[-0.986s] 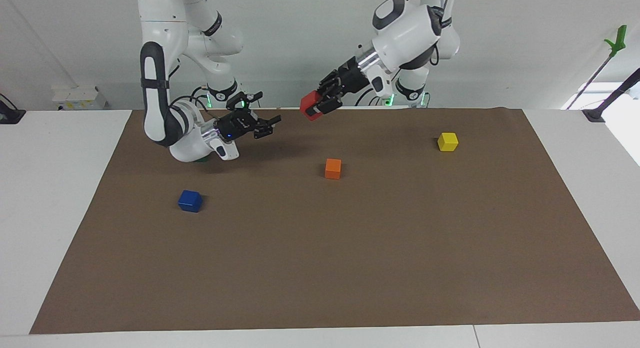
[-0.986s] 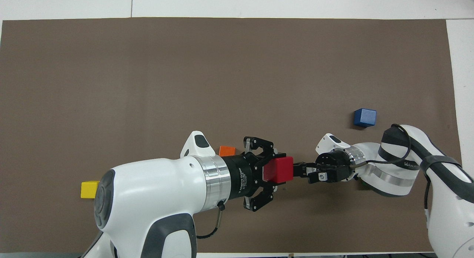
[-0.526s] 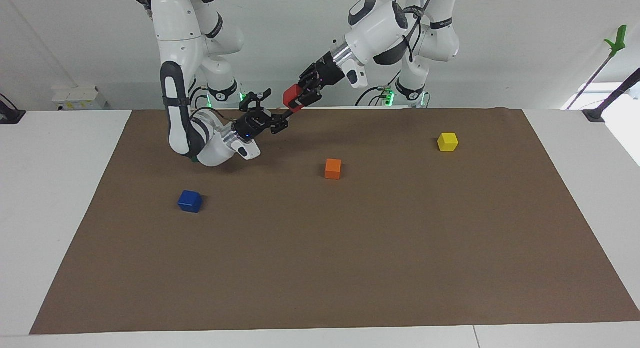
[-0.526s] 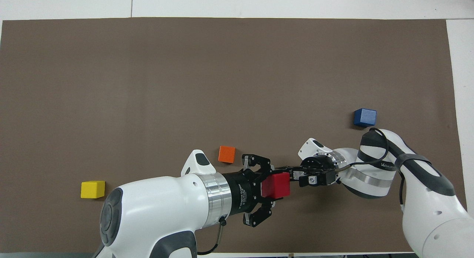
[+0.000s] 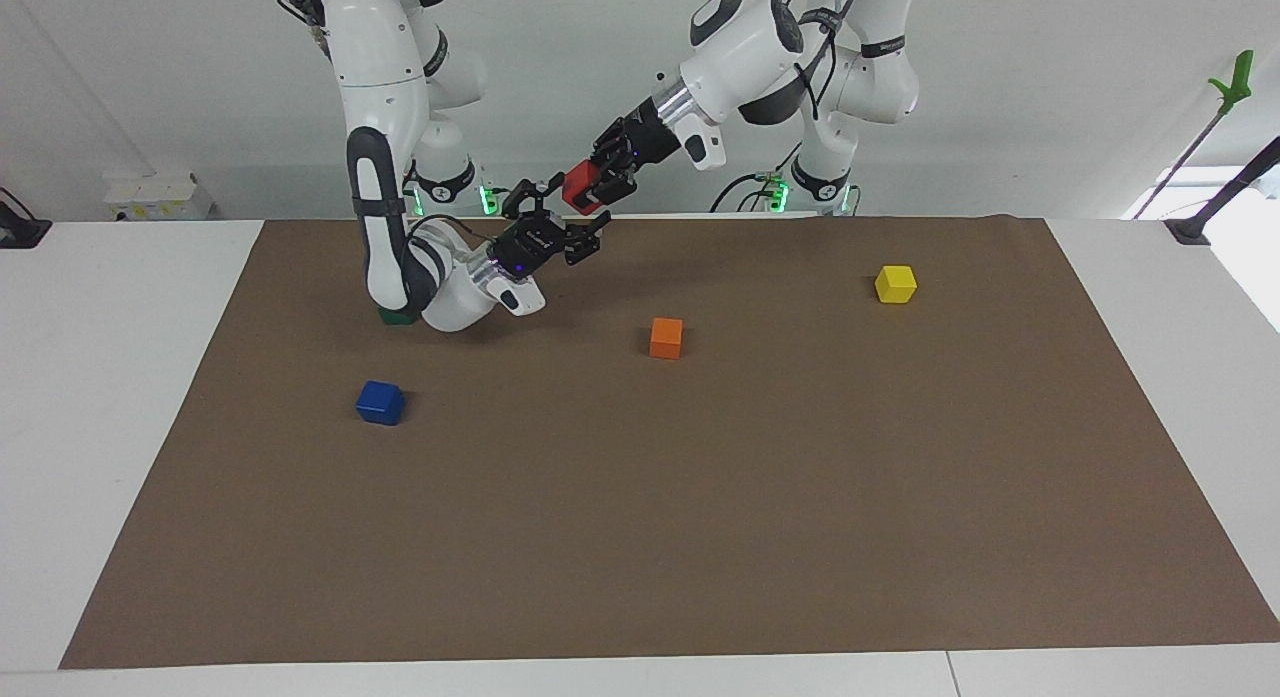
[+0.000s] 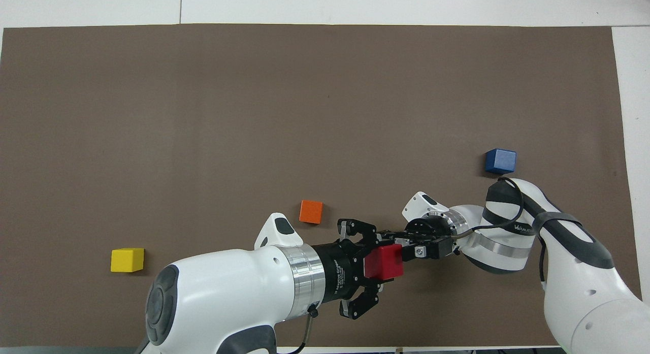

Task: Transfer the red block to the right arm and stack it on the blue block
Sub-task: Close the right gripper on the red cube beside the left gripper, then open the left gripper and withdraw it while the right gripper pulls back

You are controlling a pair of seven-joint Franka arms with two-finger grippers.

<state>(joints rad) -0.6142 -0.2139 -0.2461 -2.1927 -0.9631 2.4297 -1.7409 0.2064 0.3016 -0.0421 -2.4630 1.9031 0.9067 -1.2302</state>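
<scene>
You have two arms and five blocks, one of each colour. The green block (image 5: pixel 398 317) peeks out from under the right arm. The blue block (image 5: pixel 380 402) sits on the mat (image 5: pixel 700 537), farther from the robots. The right gripper (image 5: pixel 563 209) is spread open just by the red block (image 5: pixel 578 185), up in the air. The left gripper (image 5: pixel 597 182) grips that red block tight. The orange block (image 5: pixel 666 337) and the yellow block (image 5: pixel 895 283) lie toward the left arm's end. A second ago the two grippers were a little farther apart; now they meet, at about the same height. The other blocks have not moved.
</scene>
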